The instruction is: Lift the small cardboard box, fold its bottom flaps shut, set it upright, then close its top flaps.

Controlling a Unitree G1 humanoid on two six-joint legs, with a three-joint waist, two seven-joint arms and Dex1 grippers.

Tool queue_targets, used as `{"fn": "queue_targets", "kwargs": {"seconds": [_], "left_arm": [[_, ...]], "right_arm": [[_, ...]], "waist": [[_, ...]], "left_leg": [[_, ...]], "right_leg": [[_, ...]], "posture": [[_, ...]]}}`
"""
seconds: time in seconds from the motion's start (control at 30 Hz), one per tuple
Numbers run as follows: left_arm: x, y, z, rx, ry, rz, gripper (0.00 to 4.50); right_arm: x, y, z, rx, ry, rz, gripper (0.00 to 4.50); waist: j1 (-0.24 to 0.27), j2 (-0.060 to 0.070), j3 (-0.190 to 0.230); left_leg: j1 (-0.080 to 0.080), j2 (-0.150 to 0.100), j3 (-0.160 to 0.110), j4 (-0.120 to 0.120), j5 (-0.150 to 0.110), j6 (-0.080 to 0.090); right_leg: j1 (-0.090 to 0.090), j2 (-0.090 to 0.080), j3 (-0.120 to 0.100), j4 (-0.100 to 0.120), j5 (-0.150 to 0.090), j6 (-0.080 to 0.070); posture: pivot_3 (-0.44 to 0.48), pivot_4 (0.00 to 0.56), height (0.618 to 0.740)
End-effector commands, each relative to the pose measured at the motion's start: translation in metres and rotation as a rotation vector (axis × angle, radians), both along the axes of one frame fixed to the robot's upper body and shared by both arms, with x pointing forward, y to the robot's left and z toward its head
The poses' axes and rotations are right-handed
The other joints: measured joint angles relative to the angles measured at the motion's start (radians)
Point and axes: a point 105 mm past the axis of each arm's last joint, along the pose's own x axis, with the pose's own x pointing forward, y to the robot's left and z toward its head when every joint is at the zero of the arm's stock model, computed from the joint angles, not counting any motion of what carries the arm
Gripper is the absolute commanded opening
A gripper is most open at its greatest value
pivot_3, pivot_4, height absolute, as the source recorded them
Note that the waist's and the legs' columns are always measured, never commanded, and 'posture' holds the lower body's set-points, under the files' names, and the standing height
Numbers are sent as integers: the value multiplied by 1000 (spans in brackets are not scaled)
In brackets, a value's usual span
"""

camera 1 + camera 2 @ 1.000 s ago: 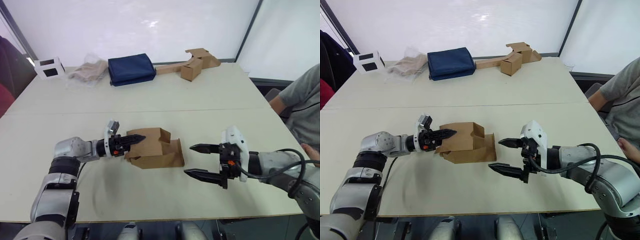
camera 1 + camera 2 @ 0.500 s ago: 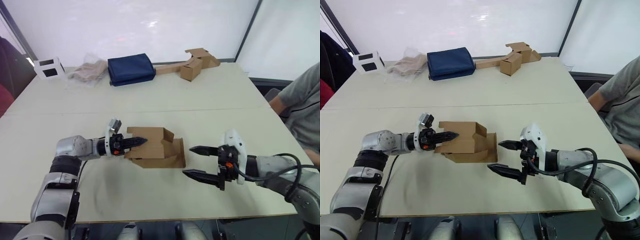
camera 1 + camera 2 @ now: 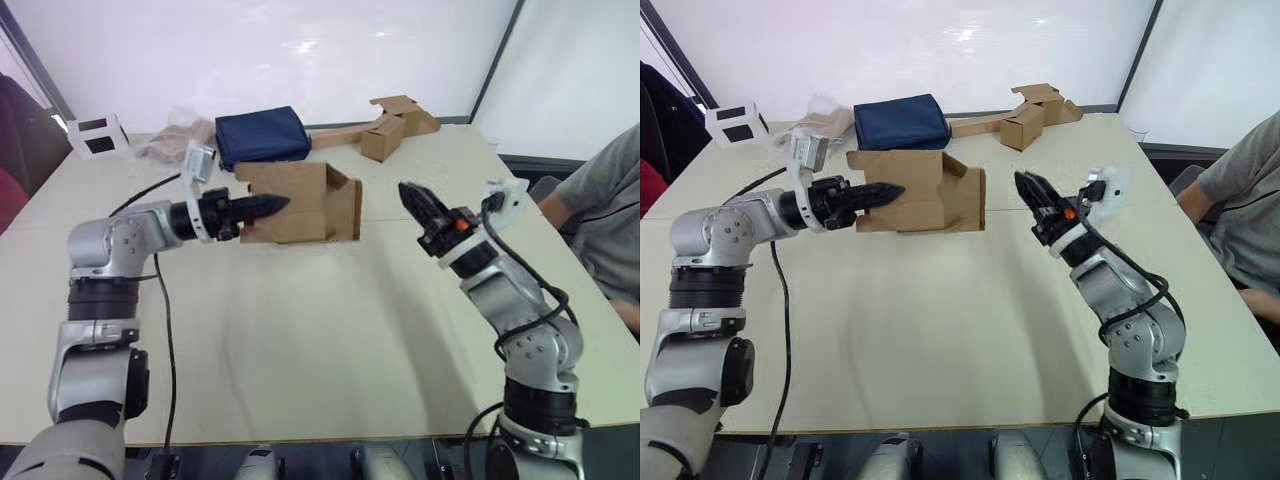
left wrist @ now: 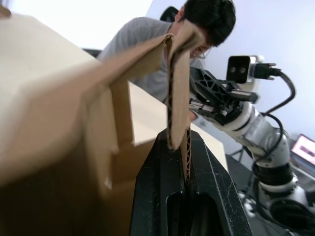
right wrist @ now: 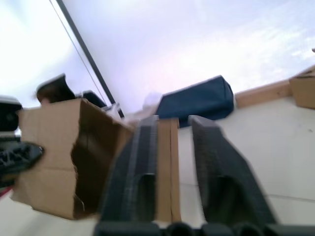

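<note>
The right gripper (image 3: 1032,190), jaws apart and empty, points at the open flapped end of the small cardboard box (image 3: 915,205), just beside it. The box hangs above the bench (image 3: 940,330), long axis running arm to arm. On its far side the left gripper (image 3: 880,193) is clamped on a wall edge

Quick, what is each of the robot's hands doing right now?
Left gripper: shut on a wall of the box, holding it up off the table.
Right gripper: open, holding nothing, beside the box's open end.
</note>
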Motion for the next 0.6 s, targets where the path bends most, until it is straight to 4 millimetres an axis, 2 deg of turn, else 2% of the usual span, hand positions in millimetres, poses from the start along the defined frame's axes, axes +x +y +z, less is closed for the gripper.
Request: {"fn": "queue_targets", "kwargs": {"seconds": [0.03,0.2,0.33,0.6], "left_arm": [[-3,-4,33,7,-165,1,0],[-4,-9,40,9,-207,-16,0],[-6,-11,40,12,-214,-23,0],[-8,-12,40,10,-215,-29,0]], "right_arm": [[3,6,19,29,-62,31,93],[20,24,31,6,-94,52,93],[24,36,32,11,-102,82,93],[14,73,30,-28,-125,221,93]], "waist": [[-1,0,0],[-10,0,0],[-24,0,0],[-25,0,0]], "left_leg": [[0,0,0,0,0,0],[0,0,0,0,0,0],[0,0,0,-1,0,-1],[0,0,0,-1,1,-1]], "right_leg": [[0,0,0,0,0,0],[0,0,0,0,0,0],[-1,0,0,1,0,0],[-1,0,0,1,0,0]], "posture": [[0,150,740],[0,150,740],[0,150,740],[0,150,740]]}}
